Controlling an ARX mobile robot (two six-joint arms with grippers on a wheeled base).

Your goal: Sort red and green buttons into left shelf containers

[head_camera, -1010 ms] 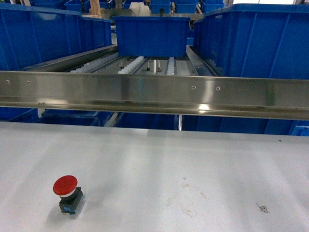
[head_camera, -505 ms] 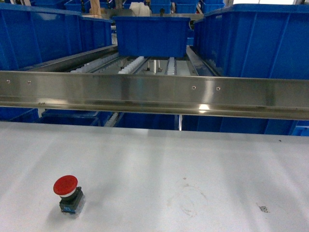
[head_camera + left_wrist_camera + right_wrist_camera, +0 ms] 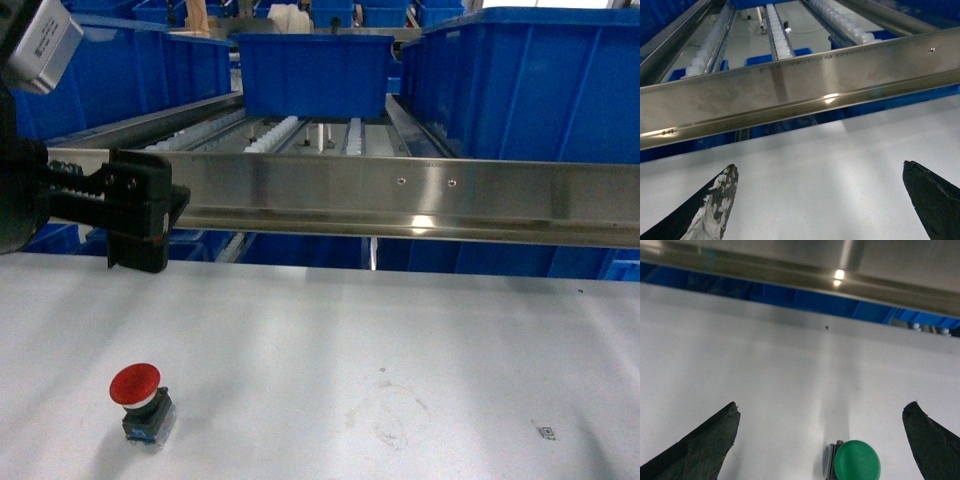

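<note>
A red button [image 3: 136,386] with a mushroom cap stands upright on the white table [image 3: 400,330] at the front left. My left gripper [image 3: 140,235] hovers high above and behind it, open; in the left wrist view [image 3: 819,172] only bare table lies between its fingers. A green button [image 3: 857,461] sits on the table just below and between the open fingers of my right gripper [image 3: 820,410], touching neither. The head view shows neither the right gripper nor the green button. Large blue bins [image 3: 100,70] stand on the shelf at the upper left.
A steel rail [image 3: 400,195] crosses the view along the table's far edge, with roller tracks [image 3: 290,130] behind it. A smaller blue bin [image 3: 315,75] sits at the back centre and a large one [image 3: 530,85] at the right. More blue bins sit under the rail.
My left arm has come into the head view from the left, with its gripper now in front of the steel rail. The red button has not moved.
</note>
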